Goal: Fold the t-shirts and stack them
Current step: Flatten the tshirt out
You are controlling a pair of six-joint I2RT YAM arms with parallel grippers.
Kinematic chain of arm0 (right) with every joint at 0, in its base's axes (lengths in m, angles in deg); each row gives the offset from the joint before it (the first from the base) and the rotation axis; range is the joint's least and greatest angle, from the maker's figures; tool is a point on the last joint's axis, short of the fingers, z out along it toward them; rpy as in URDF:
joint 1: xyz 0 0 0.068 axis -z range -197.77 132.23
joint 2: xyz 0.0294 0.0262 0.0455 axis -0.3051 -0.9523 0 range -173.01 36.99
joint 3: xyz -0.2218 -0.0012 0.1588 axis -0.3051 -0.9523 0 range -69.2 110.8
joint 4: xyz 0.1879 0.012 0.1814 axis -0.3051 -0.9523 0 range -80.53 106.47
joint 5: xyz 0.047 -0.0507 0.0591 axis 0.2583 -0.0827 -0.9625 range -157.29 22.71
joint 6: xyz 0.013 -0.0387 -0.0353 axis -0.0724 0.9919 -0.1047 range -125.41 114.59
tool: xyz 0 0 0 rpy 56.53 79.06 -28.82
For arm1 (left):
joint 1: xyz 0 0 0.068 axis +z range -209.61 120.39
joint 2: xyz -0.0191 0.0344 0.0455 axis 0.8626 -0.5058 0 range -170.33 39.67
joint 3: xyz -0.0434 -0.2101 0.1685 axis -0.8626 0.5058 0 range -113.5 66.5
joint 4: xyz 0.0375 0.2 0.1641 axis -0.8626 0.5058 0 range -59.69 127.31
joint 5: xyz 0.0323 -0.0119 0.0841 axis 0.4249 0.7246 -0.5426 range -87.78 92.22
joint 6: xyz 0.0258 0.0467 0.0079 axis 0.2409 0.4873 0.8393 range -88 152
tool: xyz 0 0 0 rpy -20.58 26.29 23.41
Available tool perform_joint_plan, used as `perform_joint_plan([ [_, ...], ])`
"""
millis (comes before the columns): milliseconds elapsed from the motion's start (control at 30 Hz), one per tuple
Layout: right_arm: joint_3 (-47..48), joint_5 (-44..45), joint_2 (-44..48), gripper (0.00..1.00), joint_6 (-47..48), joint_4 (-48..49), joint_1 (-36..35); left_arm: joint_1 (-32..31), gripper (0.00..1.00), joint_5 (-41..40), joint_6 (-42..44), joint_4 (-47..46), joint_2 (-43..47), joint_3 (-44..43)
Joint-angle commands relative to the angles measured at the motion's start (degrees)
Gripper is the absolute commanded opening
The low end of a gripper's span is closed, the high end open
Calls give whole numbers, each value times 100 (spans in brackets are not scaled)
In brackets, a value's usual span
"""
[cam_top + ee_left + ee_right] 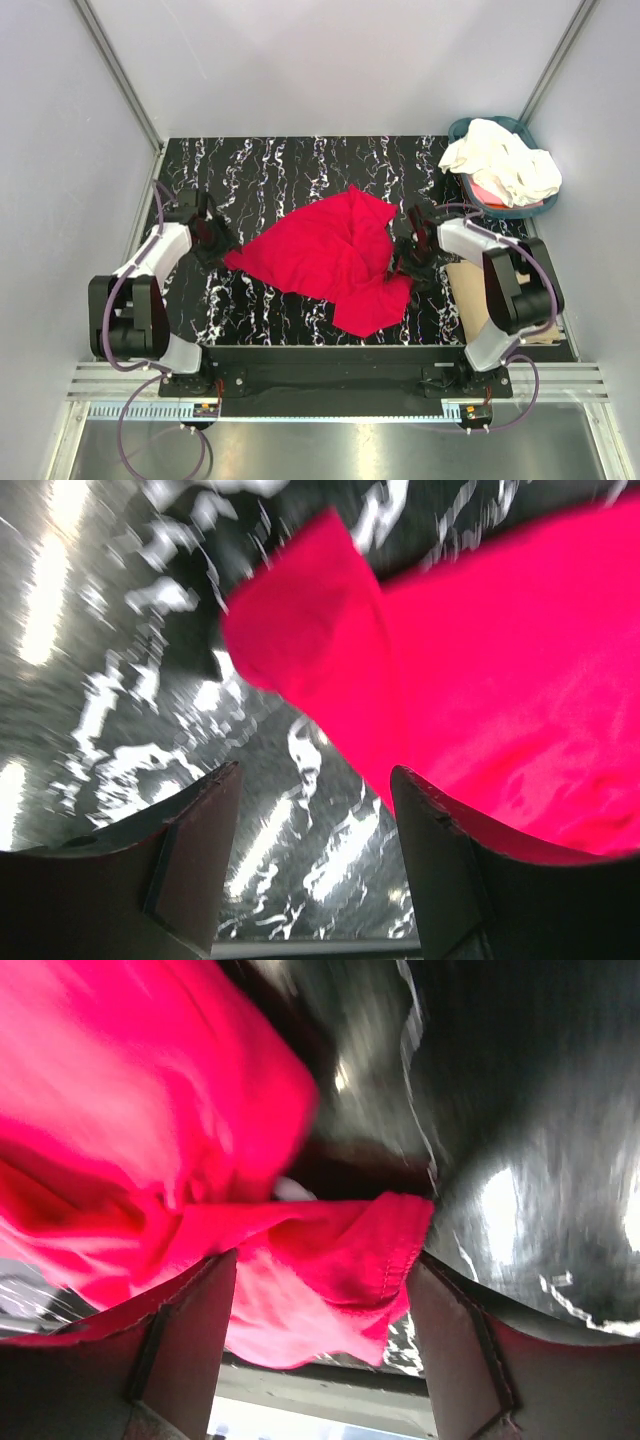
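A red t-shirt lies crumpled on the black marbled table. My left gripper is open and empty at the shirt's left corner; in the left wrist view the red cloth lies just ahead and to the right of the fingers. My right gripper is open at the shirt's right edge; in the right wrist view a hemmed fold of red cloth sits between the open fingers. More t-shirts, white ones, are piled in a basket.
A teal basket stands at the table's back right corner. A tan flat sheet lies at the right edge beside my right arm. White walls and metal posts close in the table.
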State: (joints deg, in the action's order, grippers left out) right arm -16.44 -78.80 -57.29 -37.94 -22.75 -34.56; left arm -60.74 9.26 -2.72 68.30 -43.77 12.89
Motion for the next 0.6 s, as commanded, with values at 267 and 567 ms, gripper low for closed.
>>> perform_joint_plan([
  [267, 1703, 491, -1260, 75, 467, -111, 563, 332, 46, 367, 97, -249, -893, -1073],
  [567, 939, 510, 488, 79, 546, -604, 563, 332, 57, 245, -53, -380, -1604, -1152],
])
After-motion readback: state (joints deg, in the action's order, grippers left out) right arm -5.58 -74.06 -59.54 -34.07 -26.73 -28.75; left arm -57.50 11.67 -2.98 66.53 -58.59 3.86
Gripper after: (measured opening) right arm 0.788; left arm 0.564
